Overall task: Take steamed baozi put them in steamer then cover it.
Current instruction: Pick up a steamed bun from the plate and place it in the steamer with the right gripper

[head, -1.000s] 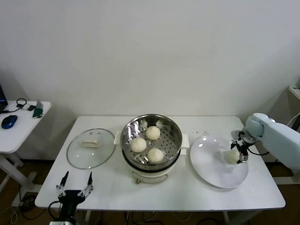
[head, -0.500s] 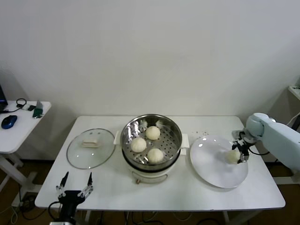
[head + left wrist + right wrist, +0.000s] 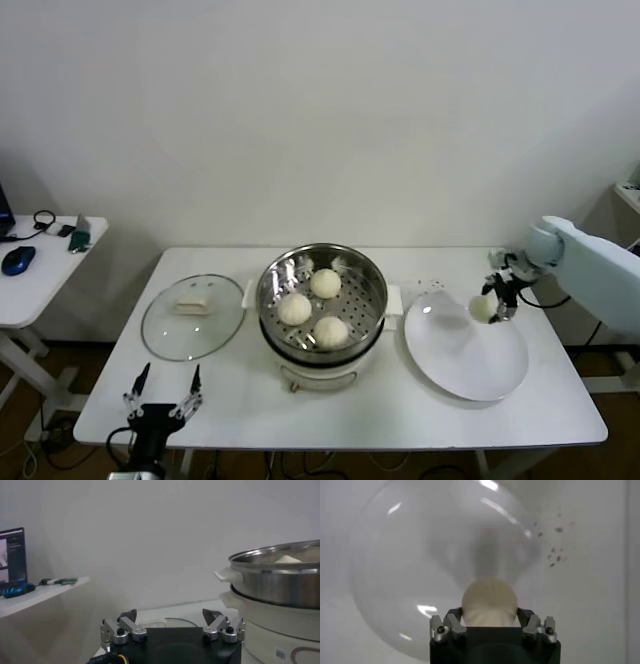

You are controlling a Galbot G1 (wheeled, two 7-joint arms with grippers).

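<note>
1. Baozi (image 3: 481,308): cream-white, plain; 3 more the same in the steamer.
2. Steamer (image 3: 322,262): shiny silver, tray dotted with holes, white base.
3. Cover (image 3: 193,318): clear glass, metal rim, cream handle.
4. Plate (image 3: 470,365): white.
5. Table (image 3: 400,410): white.

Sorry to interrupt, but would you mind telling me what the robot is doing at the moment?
The right end effector is shut on the last baozi and holds it above the white plate. Three baozi already sit in the open steamer. The glass cover lies on the table to the steamer's left. The left end effector waits open at the table's near edge.
</note>
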